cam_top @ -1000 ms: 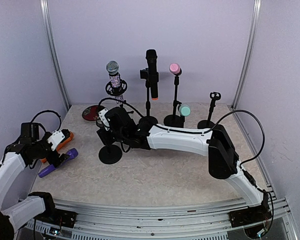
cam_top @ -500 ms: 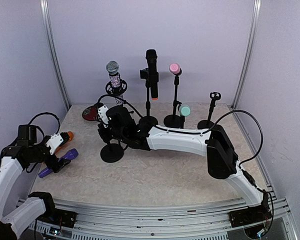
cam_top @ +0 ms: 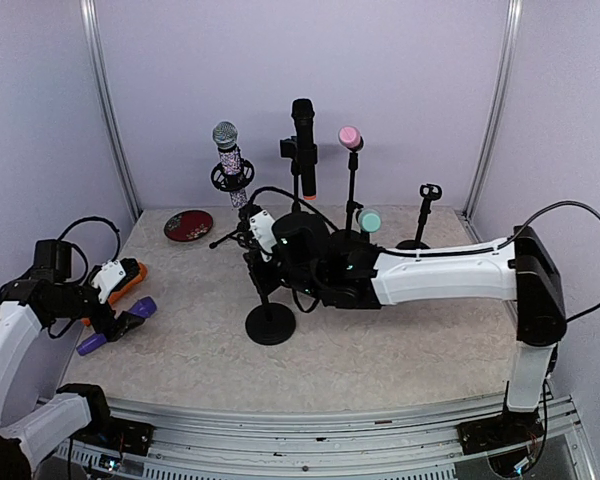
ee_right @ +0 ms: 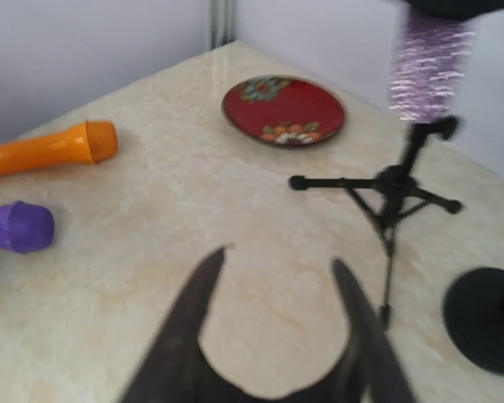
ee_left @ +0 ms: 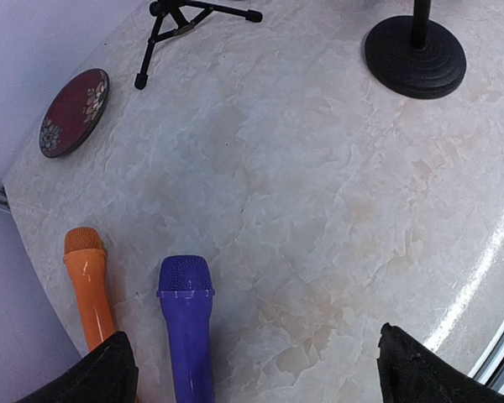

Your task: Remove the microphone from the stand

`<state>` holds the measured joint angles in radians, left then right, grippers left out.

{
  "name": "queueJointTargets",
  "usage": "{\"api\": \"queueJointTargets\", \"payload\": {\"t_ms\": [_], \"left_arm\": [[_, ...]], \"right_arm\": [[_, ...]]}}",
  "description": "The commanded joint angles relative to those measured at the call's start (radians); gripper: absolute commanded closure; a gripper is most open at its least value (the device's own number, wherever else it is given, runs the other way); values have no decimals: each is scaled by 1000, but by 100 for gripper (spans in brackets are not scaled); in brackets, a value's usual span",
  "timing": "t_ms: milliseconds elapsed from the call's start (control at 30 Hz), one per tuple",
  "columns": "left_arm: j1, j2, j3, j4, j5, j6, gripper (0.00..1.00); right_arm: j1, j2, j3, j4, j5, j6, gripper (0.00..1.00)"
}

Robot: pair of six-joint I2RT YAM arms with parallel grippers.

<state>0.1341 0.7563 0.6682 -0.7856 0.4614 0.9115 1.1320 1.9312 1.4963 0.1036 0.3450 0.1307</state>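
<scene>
Top external view: four microphones stand raised along the far edge of the beige marbled tabletop [cam_top: 400, 350]. At 11 o'clock the glittery purple microphone with the silver mesh head [cam_top: 229, 155] sits upright in the ring of a black tripod stand [cam_top: 232, 236]. At 12 the long black microphone [cam_top: 303, 140] is upright and higher than the rest. Just toward 1 is the pink-headed microphone [cam_top: 350, 137], with the teal-headed microphone [cam_top: 369, 221] low beside it. Two more lie flat on the table at 9 o'clock, side by side: the purple plastic microphone [ee_left: 186, 327] and the orange plastic microphone [ee_left: 90, 290].

My left claw [ee_left: 252, 348] hovers over those two, spread wide and holding nothing. The purple one lies below the gap, nearer one finger, and touches neither.

My right claw [cam_top: 254, 240] reaches across to the middle of the table. It is pinched narrow on the top of the black stand with the round base [cam_top: 271, 325], whose foot hangs above the tabletop. My right wrist view is blurred: two dark prongs with a small gap between them, and I cannot tell more from it.

A red lacquered plate [cam_top: 188, 225] lies at 10 o'clock, and a short black stand with a clip on top [cam_top: 422, 222] is at 2.
</scene>
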Motion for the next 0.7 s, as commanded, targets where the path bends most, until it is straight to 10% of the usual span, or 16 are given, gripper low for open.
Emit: {"api": "queueJointTargets", "payload": {"t_ms": [0,667], "left_arm": [[2,4,50,-21,48,22,3],[1,66,176,50,72,-98,3]], "right_arm": [[21,-212,-224,82,70,46,100],[-217,-916,-884,62,285,-47,100]]}}
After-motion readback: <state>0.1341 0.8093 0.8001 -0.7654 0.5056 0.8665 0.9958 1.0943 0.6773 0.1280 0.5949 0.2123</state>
